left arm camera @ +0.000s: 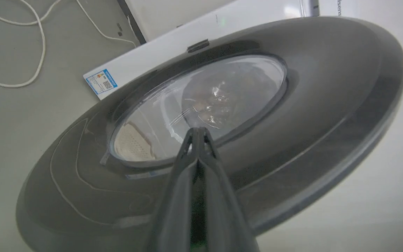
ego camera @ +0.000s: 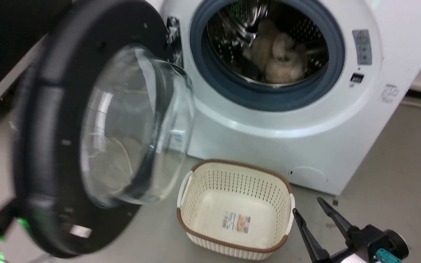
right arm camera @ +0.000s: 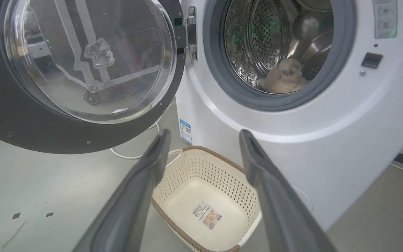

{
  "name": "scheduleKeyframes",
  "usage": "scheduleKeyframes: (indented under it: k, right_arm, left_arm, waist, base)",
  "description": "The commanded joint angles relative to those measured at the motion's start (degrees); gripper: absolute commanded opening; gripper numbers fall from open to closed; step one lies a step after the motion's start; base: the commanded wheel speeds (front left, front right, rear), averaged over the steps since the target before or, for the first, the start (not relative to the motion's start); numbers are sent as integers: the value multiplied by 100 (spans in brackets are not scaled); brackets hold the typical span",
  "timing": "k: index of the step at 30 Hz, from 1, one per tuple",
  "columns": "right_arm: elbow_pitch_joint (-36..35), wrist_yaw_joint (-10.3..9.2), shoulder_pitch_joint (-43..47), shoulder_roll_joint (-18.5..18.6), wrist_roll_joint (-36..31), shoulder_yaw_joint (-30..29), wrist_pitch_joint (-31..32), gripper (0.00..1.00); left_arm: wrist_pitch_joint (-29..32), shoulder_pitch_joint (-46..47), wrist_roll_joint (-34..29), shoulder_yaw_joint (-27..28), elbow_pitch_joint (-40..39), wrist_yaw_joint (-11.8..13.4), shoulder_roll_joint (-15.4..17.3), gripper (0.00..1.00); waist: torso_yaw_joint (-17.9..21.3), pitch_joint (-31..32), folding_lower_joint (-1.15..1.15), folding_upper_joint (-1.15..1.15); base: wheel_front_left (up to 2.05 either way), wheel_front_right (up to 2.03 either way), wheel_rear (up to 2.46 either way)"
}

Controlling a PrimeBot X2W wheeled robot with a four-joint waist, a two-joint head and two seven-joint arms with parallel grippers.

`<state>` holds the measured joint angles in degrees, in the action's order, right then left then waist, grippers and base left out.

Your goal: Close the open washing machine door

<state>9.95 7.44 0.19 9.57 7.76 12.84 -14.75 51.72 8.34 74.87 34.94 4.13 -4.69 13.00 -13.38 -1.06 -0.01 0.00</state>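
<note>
The washing machine door (ego camera: 49,153) hangs open to the left of the white washer (ego camera: 305,153), black rim around a bulging clear glass bowl (ego camera: 133,124); it is hinged at its right edge. In the left wrist view my left gripper (left arm camera: 199,130) is shut, tips against or just off the door's outer face (left arm camera: 327,87) at the window's edge. My right gripper (ego camera: 307,208) stands open, low at the right, holding nothing; its fingers (right arm camera: 152,157) frame the basket. The door (right arm camera: 12,115) also shows in the right wrist view.
A cream perforated basket (ego camera: 199,182) with brown rim sits empty on the floor before the washer, right of the door. Beige laundry (ego camera: 280,58) lies in the steel drum behind the grey rubber ring (ego camera: 232,87). A white cable (left arm camera: 40,45) lies on the floor.
</note>
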Motion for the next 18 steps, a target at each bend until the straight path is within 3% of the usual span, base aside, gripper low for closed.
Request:
scheduleKeyframes:
  k: [1, 6, 10, 18]
  right_arm:
    - [16, 5, 68, -34, -29, -32, -25, 100]
    - [22, 5, 119, -122, -137, -266, -25, 100]
    - [-6, 5, 79, -169, -202, -460, -25, 100]
    - [-104, 5, -49, -55, -262, -605, -17, 100]
  left_arm:
    - [52, -108, 33, -66, -75, -32, -84, 0]
    - [320, -690, 96, -597, -724, -39, -716, 0]
    - [226, -1133, 123, -1132, -996, -103, -951, 0]
    - [-1123, -1465, 653, -2872, -1247, -189, -1010, 0]
  waist:
    - [7, 114, 1, 0]
    - [124, 257, 1, 0]
    - [346, 238, 1, 0]
    - [1118, -283, 1, 0]
  base:
    - [0, 0, 0]
    - [0, 0, 0]
    - [0, 0, 0]
    - [0, 0, 0]
